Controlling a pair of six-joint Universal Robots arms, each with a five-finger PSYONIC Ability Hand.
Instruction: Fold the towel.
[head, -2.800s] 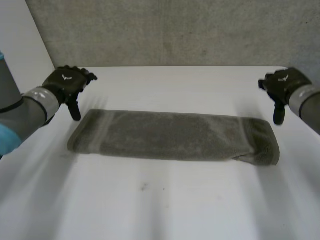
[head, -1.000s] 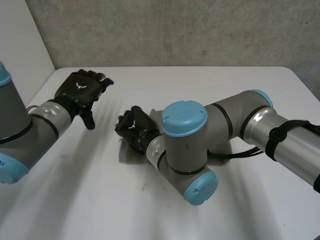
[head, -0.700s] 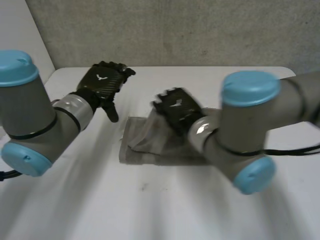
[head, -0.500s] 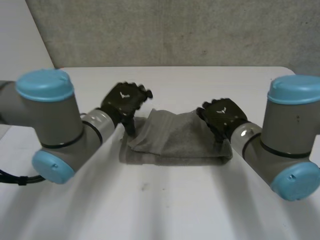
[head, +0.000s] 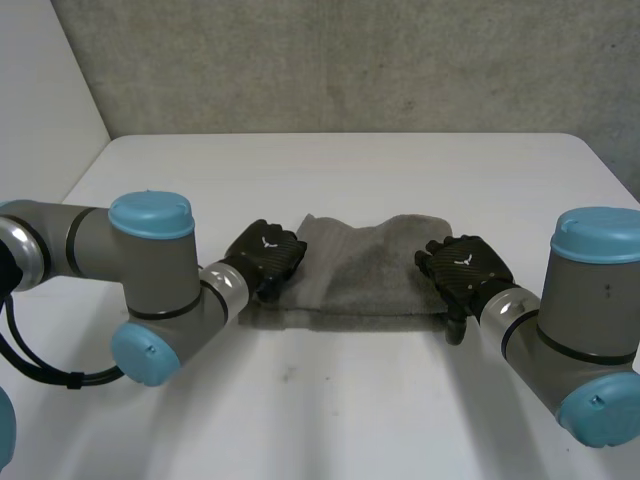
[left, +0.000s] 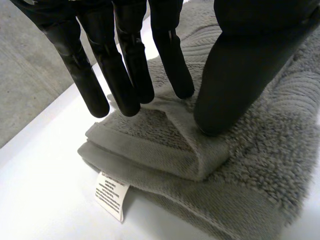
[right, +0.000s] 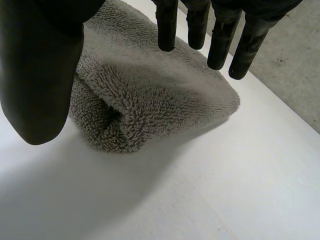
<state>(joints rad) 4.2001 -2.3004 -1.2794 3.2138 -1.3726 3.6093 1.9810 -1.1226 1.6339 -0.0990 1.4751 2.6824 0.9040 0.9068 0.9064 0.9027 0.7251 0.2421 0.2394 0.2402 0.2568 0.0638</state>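
A grey towel (head: 360, 265) lies folded short in the middle of the white table (head: 340, 410). My left hand (head: 265, 256) is on its left end. In the left wrist view, that hand (left: 245, 60) pinches a raised flap of the towel's top layer (left: 172, 107) between its straight fingers and thumb. A white care label (left: 111, 194) sticks out from under the layers there. My right hand (head: 465, 268) rests at the right, folded end. In the right wrist view, its fingers (right: 217, 40) are straight over the towel (right: 150, 95), with the thumb apart and holding nothing.
Both arms' bulky elbows (head: 150, 290) (head: 595, 330) hang low over the front of the table, one on each side of the towel. A grey wall (head: 350, 60) runs behind the table's far edge.
The towel, long before, has been folded over to about half its length. My right hand swept back from left to right and let go. My left hand came down onto the left end and closed.
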